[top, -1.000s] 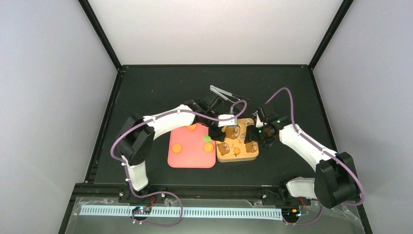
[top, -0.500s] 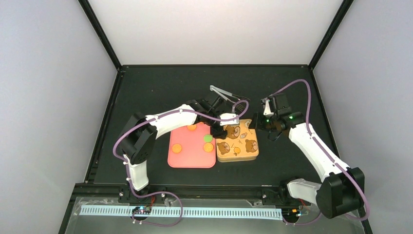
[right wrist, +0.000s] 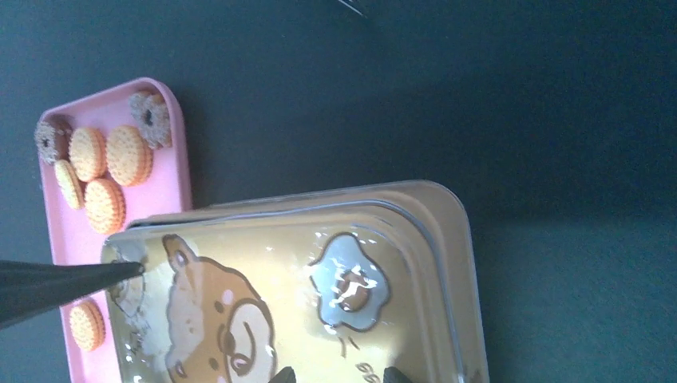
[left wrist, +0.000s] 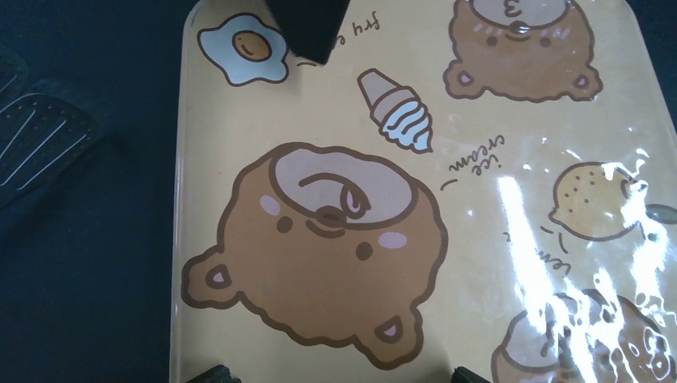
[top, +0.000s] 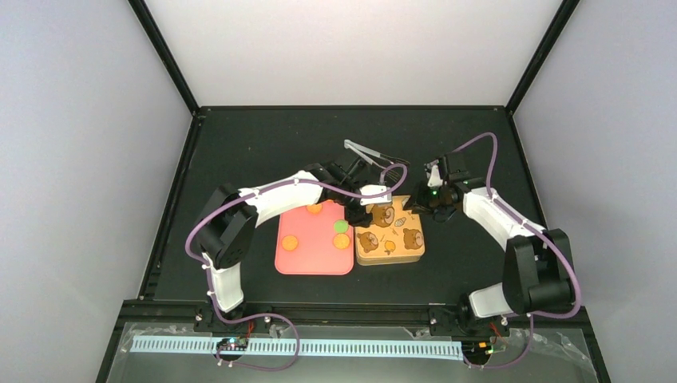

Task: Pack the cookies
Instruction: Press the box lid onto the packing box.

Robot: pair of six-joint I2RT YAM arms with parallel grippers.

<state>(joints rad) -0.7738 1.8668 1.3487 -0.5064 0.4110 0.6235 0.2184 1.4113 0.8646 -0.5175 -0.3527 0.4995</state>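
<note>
My left tool (left wrist: 342,373) stands apart over the bear-printed lid (left wrist: 351,263). My right tool (right wrist: 337,375) sits at its far right corner; I cannot tell its grip. Cookies (top: 289,242) lie on the pink tray (top: 315,262), mid-tabletop, just beside the lid. Risk: a corner-only pull may skew the lid into them.

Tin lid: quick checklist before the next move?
1. Lid off tin: not ok, it sits on top.
2. Cookies waiting on pink tray: ok.
3. Left fingers open above lid: ok.
4. Right fingers gripping lid edge: cannot tell.
5. Tongs off the lid: ok, behind it.
</note>
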